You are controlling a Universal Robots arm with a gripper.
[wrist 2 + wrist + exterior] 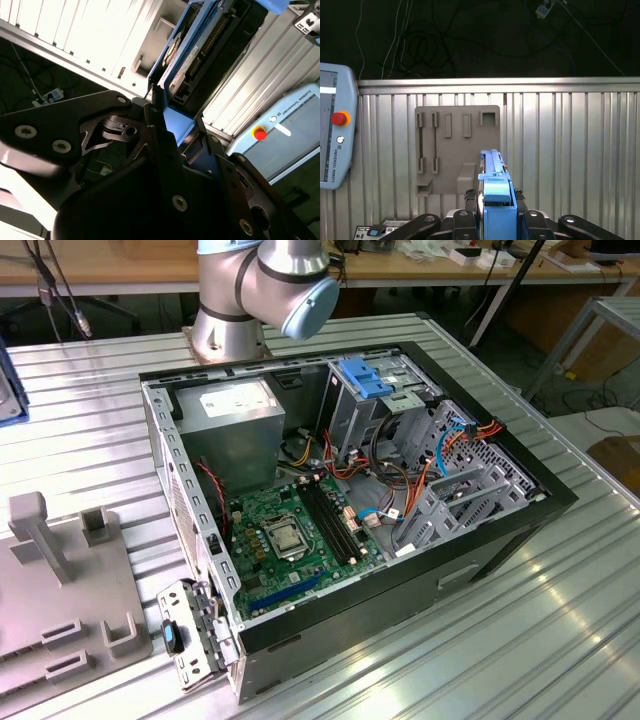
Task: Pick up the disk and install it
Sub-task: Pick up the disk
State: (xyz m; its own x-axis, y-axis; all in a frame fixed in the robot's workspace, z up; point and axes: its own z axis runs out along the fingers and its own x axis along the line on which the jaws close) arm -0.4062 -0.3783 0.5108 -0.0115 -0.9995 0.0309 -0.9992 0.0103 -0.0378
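The disk (493, 175) stands edge-on between my gripper's (496, 196) fingers, its bright blue rail facing the first wrist camera. In the second wrist view the disk (200, 47) shows its dark body, connector pins and blue frame reaching out from the gripper (172, 122), which is shut on it. The disk hangs above the ribbed metal table (570, 150), over the grey fixture plate (455, 145). In the exterior view the open computer case (540, 502) lies on its side with the motherboard (290, 535) and the drive cage (470, 490) exposed.
A teach pendant (335, 130) with a red button lies on the table beside the fixture plate. The grey fixture plate (60, 590) sits at the exterior view's left of the case. A light blue latch bracket (365, 377) and orange and blue cables (450, 445) are inside the case. The arm's base (250, 300) stands behind it.
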